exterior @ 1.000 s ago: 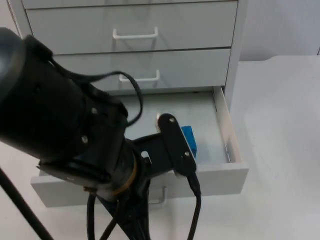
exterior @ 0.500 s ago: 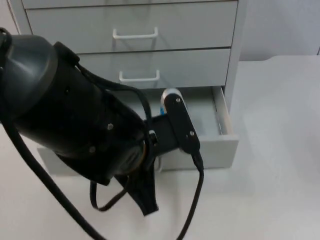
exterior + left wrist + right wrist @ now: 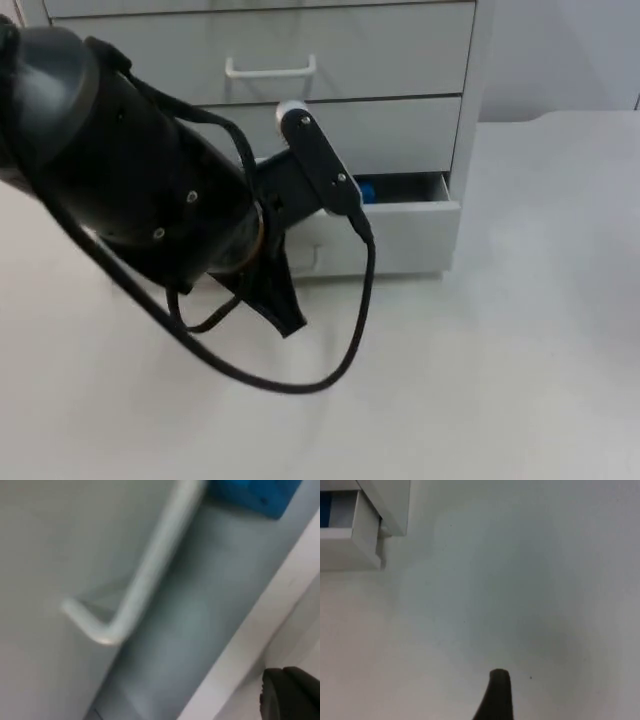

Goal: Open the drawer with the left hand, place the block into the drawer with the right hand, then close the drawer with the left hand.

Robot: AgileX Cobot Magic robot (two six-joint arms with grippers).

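The white cabinet's bottom drawer [image 3: 405, 235] stands out only a narrow gap. Inside that gap lies the blue block [image 3: 365, 190], seen close up in the left wrist view [image 3: 255, 495] and as a blue sliver in the right wrist view [image 3: 325, 507]. My left arm [image 3: 150, 190] reaches across the drawer front and hides most of it. The left gripper [image 3: 292, 695] sits right at the drawer's white handle [image 3: 145, 575]; whether it touches the handle cannot be told. My right gripper [image 3: 495, 695] waits over bare table, to the right of the drawer's corner [image 3: 365, 545].
The cabinet [image 3: 470, 60] stands at the back of the table, its two upper drawers shut, one with a white handle [image 3: 270, 70]. White table top [image 3: 500, 380] spreads in front of it and to its right.
The drawer has slid back from wide open to almost shut, with the blue block inside. My left arm has moved toward the cabinet along with the drawer front.
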